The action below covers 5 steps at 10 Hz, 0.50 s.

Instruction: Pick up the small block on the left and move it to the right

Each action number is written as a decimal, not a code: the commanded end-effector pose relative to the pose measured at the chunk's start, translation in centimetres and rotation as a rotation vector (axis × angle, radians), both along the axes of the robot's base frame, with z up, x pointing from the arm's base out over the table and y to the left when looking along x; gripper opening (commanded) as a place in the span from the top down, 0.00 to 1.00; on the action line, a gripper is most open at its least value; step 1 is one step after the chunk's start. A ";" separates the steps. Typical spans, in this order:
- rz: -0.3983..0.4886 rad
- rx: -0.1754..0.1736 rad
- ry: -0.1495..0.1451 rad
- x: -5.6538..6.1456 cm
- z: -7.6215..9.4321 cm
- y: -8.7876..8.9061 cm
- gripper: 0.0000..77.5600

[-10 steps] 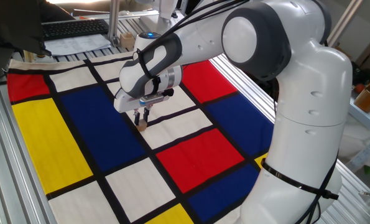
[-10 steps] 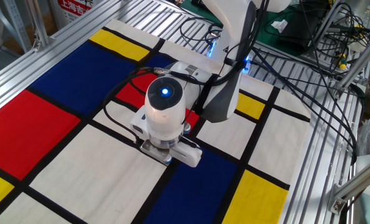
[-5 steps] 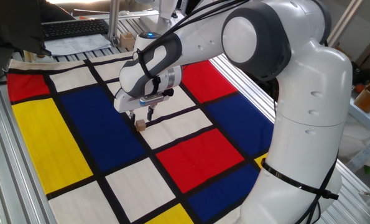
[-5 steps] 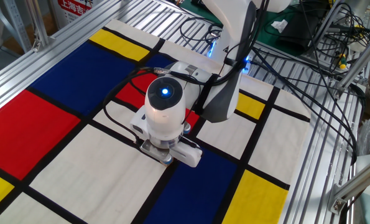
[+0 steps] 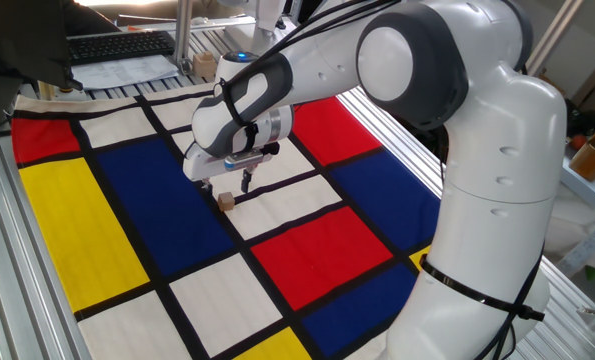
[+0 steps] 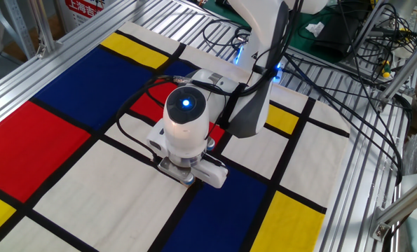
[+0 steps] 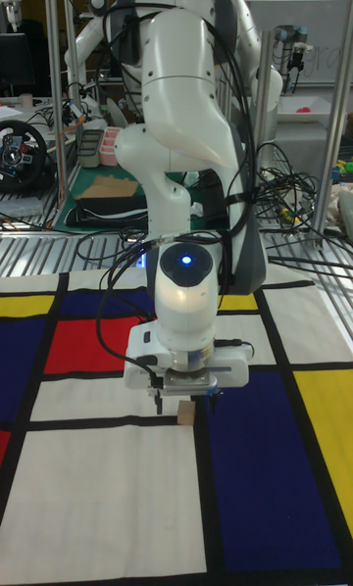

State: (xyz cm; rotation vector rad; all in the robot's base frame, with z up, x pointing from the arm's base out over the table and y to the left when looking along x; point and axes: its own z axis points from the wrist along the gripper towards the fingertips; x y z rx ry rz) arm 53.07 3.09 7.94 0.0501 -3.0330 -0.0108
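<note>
The small block (image 5: 225, 201) is a tiny tan wooden cube. It rests on the checked cloth, on a black line between a blue field and a white field. My gripper (image 5: 227, 186) hangs just above it, open, with one finger to each side and the tips clear of the cube. The tall fixed view shows the same: the small block (image 7: 184, 411) stands free on the black line, and the gripper (image 7: 182, 398) is spread wide over it. In the other fixed view the white hand (image 6: 187, 136) hides both the fingers and the block.
The cloth (image 5: 87, 215) of red, blue, yellow and white fields covers the table. A tan box-like object (image 5: 205, 66) stands at its far edge by an aluminium post. The robot's base (image 5: 487, 250) rises at the right. Cables (image 6: 334, 77) lie beyond the cloth.
The gripper was shut on the block earlier. Its fingers have since spread apart. The block stays on the cloth where it was.
</note>
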 end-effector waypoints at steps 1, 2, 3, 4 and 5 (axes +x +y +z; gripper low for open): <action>0.016 0.002 0.016 0.4 2.3 -0.3 0.00; 0.004 -0.004 0.014 0.2 3.2 -0.3 0.00; -0.004 -0.006 0.009 0.0 3.8 -0.4 0.00; -0.012 -0.011 0.007 -0.2 4.7 -0.4 0.00; -0.020 -0.014 0.007 -0.4 5.4 -0.6 0.00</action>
